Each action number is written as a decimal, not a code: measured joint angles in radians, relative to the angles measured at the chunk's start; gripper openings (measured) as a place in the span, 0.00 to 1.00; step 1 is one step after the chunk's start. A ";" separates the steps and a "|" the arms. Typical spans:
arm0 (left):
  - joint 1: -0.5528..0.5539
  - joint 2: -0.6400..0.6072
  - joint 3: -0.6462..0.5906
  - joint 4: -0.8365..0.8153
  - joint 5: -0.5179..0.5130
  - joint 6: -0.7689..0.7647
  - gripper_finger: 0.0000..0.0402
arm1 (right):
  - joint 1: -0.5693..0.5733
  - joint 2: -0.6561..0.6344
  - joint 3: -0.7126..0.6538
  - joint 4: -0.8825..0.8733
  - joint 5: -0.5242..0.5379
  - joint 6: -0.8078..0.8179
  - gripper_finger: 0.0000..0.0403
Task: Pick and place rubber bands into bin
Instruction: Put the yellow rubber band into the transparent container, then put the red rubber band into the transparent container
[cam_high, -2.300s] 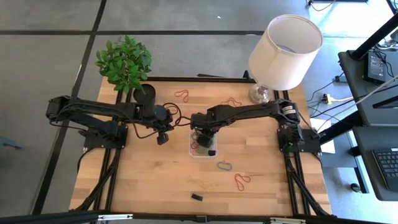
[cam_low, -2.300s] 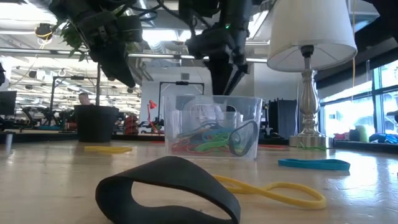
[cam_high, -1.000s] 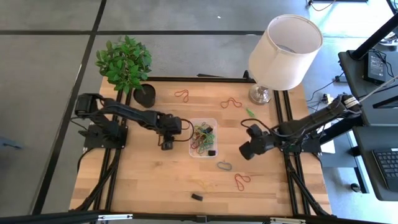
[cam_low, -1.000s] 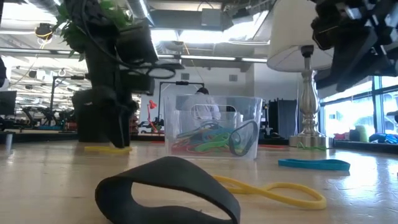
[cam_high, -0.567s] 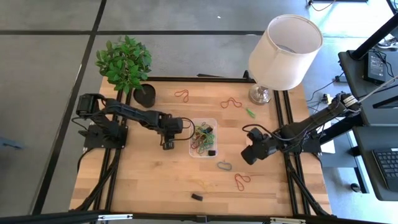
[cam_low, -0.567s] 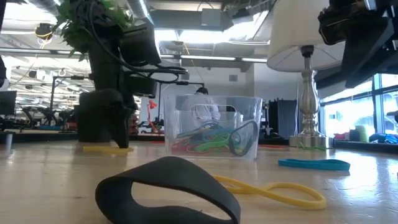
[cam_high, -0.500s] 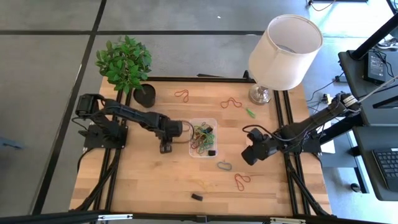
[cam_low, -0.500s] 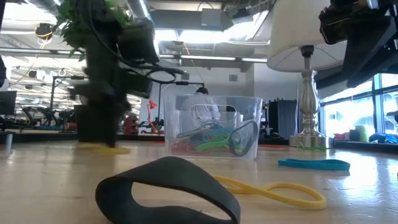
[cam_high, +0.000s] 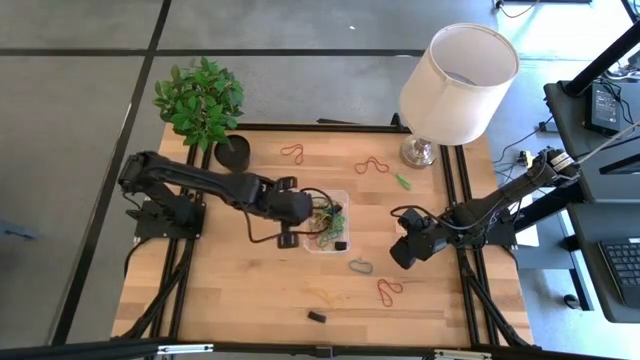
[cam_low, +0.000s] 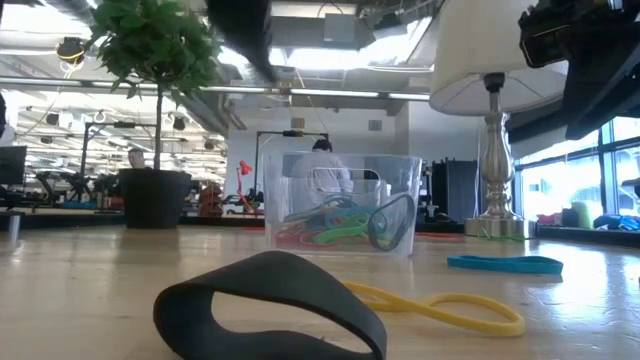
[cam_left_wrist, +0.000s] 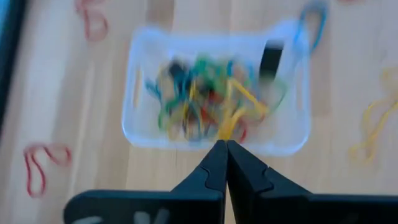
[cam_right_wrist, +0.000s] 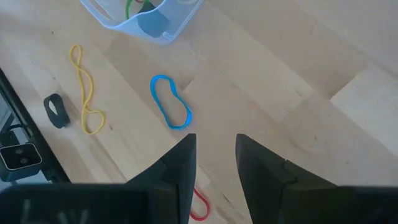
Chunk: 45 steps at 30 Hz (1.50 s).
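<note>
Beside the small clear plastic bin (cam_high: 327, 220), the left claw (cam_high: 288, 241) is fully closed; the right claw (cam_high: 402, 252) stands half-wide, empty.

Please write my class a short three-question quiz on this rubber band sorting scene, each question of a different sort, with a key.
1. True or false: the right gripper is holding a rubber band.
2. Multiple choice: over the bin, the left gripper has its fingers A) spread wide, B) shut together, C) hidden from every view.
3. Short answer: what colour is the loose rubber band lying on the table just ahead of the right gripper?

Key
1. False: its fingers stand apart with nothing between them.
2. B.
3. Blue.
</note>
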 joint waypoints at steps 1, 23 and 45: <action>-0.004 0.000 0.021 0.009 -0.008 0.000 0.00 | 0.000 0.000 0.000 0.000 0.000 -0.001 0.29; -0.009 0.248 0.090 0.135 0.019 -0.106 0.09 | 0.060 0.001 0.001 0.022 0.056 -0.027 0.29; -0.158 -0.202 -0.371 0.279 0.000 -0.246 0.01 | 0.122 0.191 0.004 0.139 -0.161 -0.101 0.20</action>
